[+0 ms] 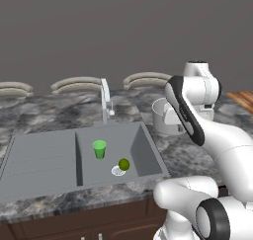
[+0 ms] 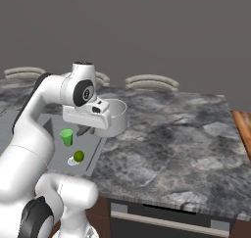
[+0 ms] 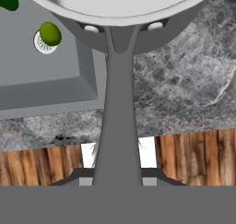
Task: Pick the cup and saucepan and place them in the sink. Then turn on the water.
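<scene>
Sink (image 1: 44, 157) taken as landmark. The cup (image 1: 99, 149) is seen upright in its basin, a yellow-green ball (image 1: 124, 164) beside the drain. The faucet (image 1: 105, 101) is shown in the left base view. In the hand view the saucepan (image 3: 120, 20) is held over the basin's right edge; gripper (image 3: 118, 179) jaws are clamped on its handle (image 3: 118, 126). Pan interior is seen bare.

Both base views look forward and down, sharing the sink (image 1: 44, 160); the hand view looks closely along the saucepan (image 3: 120, 126).
</scene>
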